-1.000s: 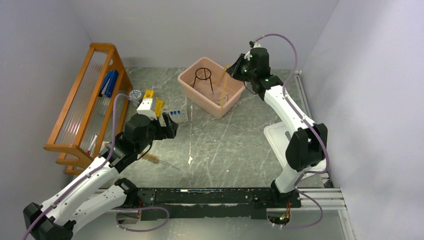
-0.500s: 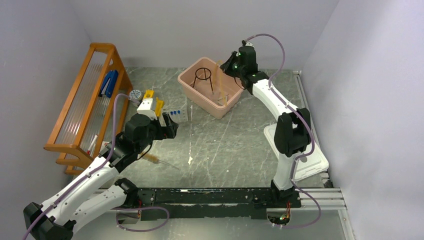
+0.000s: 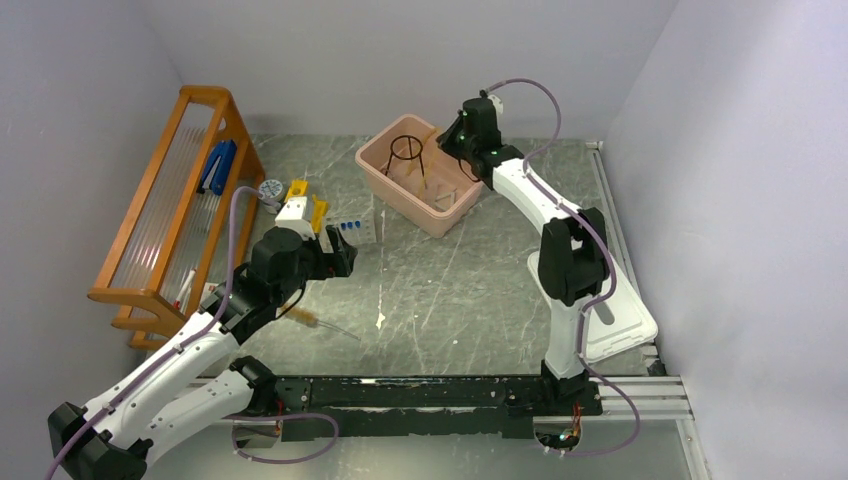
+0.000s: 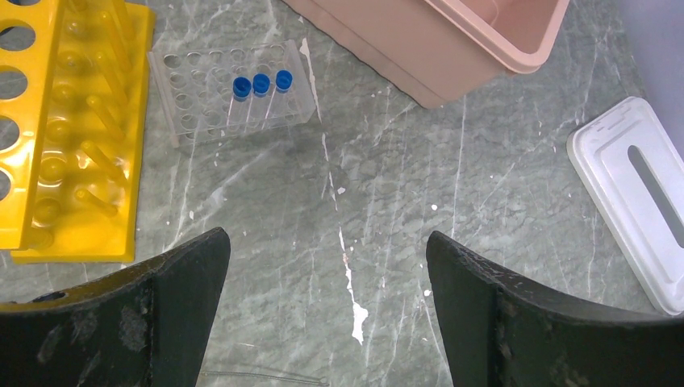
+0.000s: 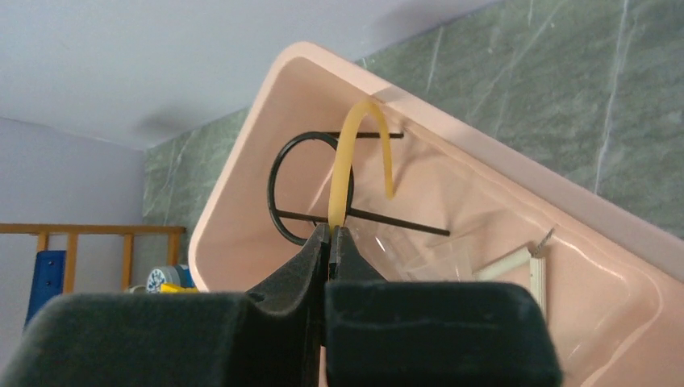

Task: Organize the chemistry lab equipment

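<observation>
No legible text, labels or numbers (any of three views).

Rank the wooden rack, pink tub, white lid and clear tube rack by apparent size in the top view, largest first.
1. wooden rack
2. pink tub and white lid: they look about alike. The right arm hides part of the lid, so these two are left unranked.
3. clear tube rack, clearly smallest

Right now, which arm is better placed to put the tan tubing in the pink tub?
Right. The right end effector is shut on the tan tubing above the pink tub; the left end effector hangs open, empty, by the yellow rack.
</observation>
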You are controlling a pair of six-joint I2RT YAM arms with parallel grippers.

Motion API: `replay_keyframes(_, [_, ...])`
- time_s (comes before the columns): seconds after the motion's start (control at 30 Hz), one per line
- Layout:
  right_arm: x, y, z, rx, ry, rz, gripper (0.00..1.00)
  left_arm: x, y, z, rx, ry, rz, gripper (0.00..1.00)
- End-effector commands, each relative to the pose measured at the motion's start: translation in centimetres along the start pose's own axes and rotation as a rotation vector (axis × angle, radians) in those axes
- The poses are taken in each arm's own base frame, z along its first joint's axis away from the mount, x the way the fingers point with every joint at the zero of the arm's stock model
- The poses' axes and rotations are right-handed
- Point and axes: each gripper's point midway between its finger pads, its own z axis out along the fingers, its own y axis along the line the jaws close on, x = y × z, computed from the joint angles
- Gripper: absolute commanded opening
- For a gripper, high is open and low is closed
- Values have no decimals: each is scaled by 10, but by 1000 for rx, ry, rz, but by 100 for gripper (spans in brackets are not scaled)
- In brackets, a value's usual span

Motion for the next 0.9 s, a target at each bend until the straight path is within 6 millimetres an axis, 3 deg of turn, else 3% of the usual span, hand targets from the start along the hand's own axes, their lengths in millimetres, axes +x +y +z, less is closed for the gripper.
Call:
replay_keyframes(0.0, [4,-1,-3,50,-6,30,0,-4,2,-1,-11,-21,3,95])
replay_keyframes(0.1, [8,-2,-4,62,8,9,1,-4,1,-1,-5,-18,3,95])
replay_keyframes(0.2, [14,-2,-10,67,23,-50,14,-4,2,-1,-8,-18,2,95])
replay_keyframes(0.3, [23,-19,-19,118,19,-85,26,-6,1,-2,-5,-27,-7,95])
replay_keyframes(0.47, [6,-26,-45,215,-40,-163,37,-3,0,0,-1,-15,-11,95])
replay_keyframes(0.67, [-20,-13,-75,218,-123,-242,43,-2,0,2,-1,-9,-7,94])
replay_keyframes(0.87, [-11,5,-63,113,-51,-368,48,-1,1,1,-9,-8,-4,95])
